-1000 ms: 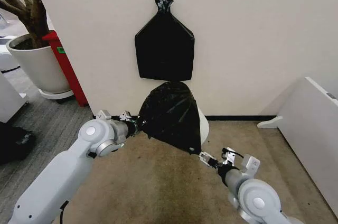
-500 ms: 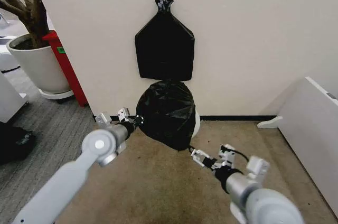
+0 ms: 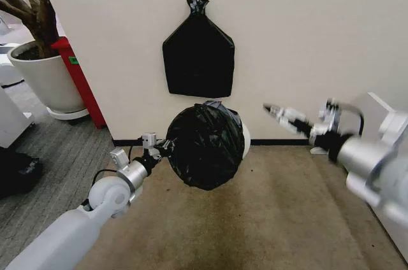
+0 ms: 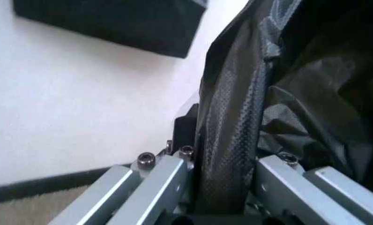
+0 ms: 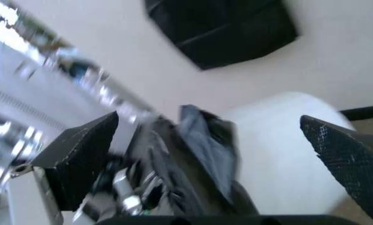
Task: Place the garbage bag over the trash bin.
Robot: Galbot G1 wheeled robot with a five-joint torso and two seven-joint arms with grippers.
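Head view puts the garbage bag [image 3: 205,146] at dead centre for me, a crinkly, glossy black mass draped over the trash bin [image 3: 245,141], of which I see just a cream-white sliver at the bag's 3 o'clock edge. The bin stands on the tan carpet [image 3: 255,219] right against the base of the white wall [image 3: 306,47]. My left claw [image 3: 162,147] sits at the bag's 9 o'clock side, touching the plastic, with its arm running back toward 7 o'clock. From the left wrist view I can confirm the left claw is clamped on the garbage bag [image 4: 227,140]: a taut fold of black film runs between the two grey metal fingers [image 4: 167,183], and more of the bag bunches up beyond them. My right claw [image 3: 275,112] is raised at about 2 o'clock from the bag, well apart from it and pointing toward the wall. In the right wrist view its two dark textured fingertips [image 5: 80,154] stand wide apart with nothing between them, and past them I make out the bin [image 5: 287,154] with black plastic gathered on it. At 12 o'clock above the bag, a flat black bundle [image 3: 198,53] with a knotted neck hangs on the wall. At 10 o'clock a white plant pot [image 3: 48,79] holds a tree trunk, with a red object [image 3: 80,79] just beside it.
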